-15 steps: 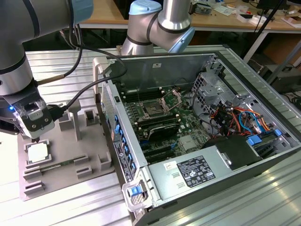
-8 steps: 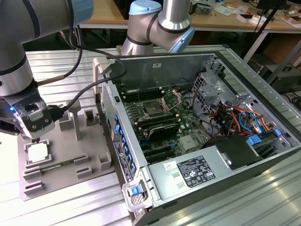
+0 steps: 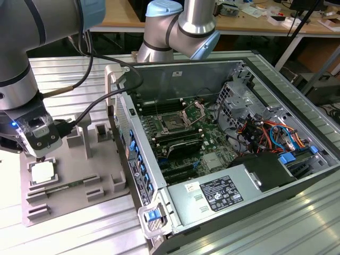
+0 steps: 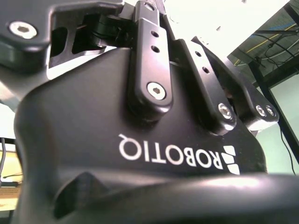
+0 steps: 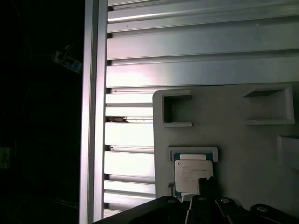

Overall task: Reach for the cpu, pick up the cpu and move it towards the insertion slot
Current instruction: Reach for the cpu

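1. Step in hand: the reach. The gripper [image 3: 40, 155] hangs just above the cpu [image 3: 42, 172], which lies flat in its recess on the tray [image 3: 79, 159], not yet lifted.
2. The gripper is closed, but I cannot tell whether it touches the cpu.
3. The slot [image 3: 172, 125] sits inside the open case, well apart, towards the exterior view's right.
4. Judgement: the grasp calls for a square approach to the cpu's edges, as the recess walls stand close.
5. Pose: the arm [image 3: 21, 79] points its wrist straight down over the tray.
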You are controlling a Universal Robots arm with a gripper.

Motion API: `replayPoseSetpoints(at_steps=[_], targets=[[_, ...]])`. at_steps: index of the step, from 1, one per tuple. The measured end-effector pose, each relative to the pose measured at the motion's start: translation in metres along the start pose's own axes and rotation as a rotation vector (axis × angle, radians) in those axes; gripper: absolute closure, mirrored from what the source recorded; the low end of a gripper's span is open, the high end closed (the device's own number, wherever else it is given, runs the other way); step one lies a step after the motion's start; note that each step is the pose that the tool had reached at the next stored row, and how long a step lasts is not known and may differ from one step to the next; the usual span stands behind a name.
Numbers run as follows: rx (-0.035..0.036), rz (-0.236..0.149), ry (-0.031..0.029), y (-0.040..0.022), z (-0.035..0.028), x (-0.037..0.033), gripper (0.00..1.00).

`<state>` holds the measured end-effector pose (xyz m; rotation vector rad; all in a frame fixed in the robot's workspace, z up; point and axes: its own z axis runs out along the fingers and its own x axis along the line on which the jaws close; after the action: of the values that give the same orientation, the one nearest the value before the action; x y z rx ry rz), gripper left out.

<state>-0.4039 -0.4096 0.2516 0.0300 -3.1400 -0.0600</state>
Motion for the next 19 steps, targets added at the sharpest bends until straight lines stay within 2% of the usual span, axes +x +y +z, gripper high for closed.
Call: replayPoseSetpoints(at_steps=[19], targets=[[0.0000, 0.000, -0.0001, -0.0002, 0.0060, 0.0000, 0.89]])
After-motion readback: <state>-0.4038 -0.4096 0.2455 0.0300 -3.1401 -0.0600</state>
